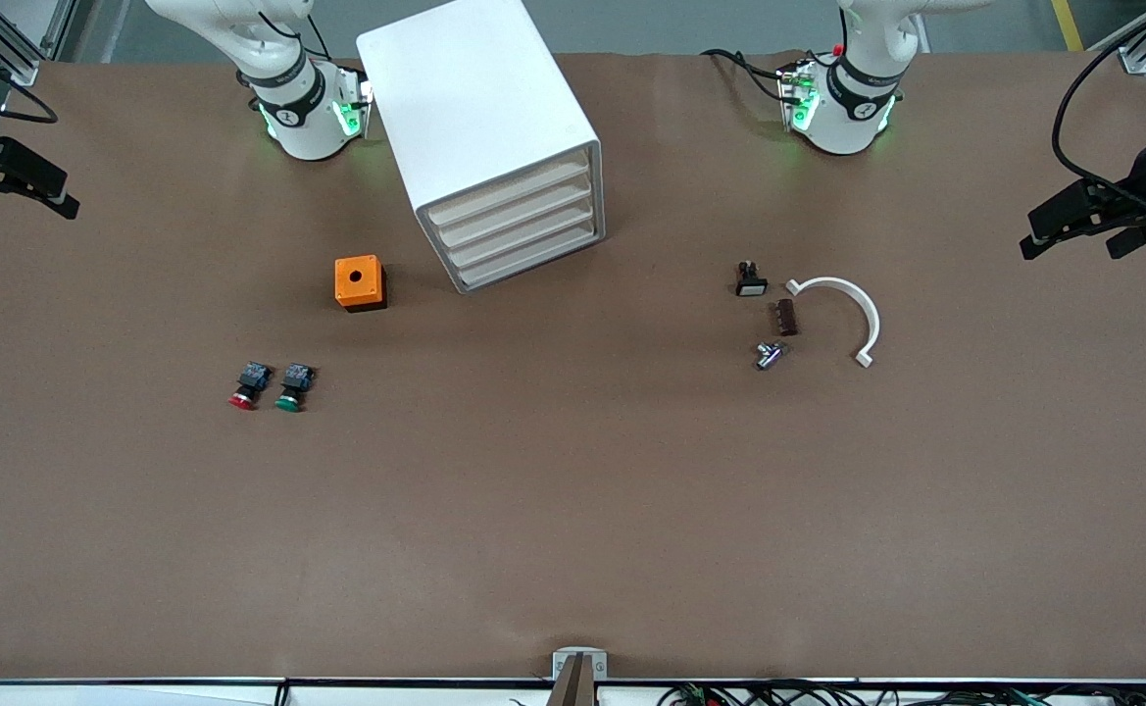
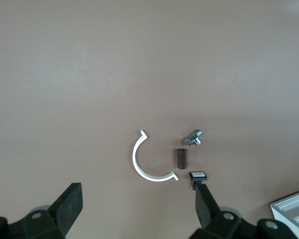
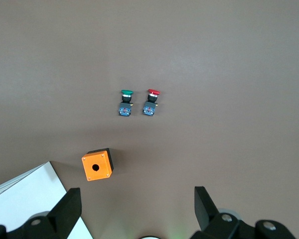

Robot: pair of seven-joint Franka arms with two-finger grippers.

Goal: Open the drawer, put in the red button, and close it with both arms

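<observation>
The white cabinet stands between the two arm bases, its four beige-lipped drawers all shut. The red button lies on the table beside a green button, toward the right arm's end; both show in the right wrist view, red and green. My right gripper is open and empty, high over the table near its own base, at the edge of the front view. My left gripper is open and empty, high over the small parts, and also shows in the front view.
An orange box with a round hole sits beside the cabinet, nearer to the front camera than the right arm's base. Toward the left arm's end lie a white arc-shaped clamp, a brown piece, a metal fitting and a small black switch.
</observation>
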